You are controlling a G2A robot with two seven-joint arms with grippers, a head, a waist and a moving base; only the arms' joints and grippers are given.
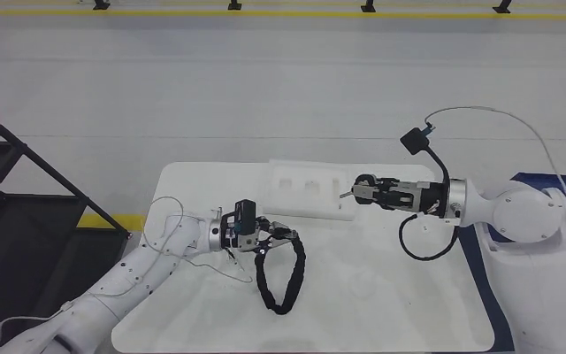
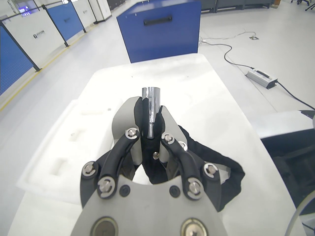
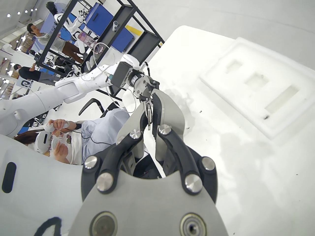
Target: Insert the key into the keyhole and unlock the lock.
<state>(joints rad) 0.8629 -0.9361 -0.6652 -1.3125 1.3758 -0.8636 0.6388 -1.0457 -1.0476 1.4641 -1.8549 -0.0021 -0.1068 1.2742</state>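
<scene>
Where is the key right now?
The key is pinched in the right gripper, above the table at the white foam tray edge, apart from the lock in the left gripper.

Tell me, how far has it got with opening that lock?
Done: both things are picked up. The left hand is shut on the lock, chrome end sticking out, and the right hand is shut on the key. In hand: lining the two up, it seems; the top view shows a clear gap between key and lock. Left: sliding the key into the keyhole and turning it.
</scene>
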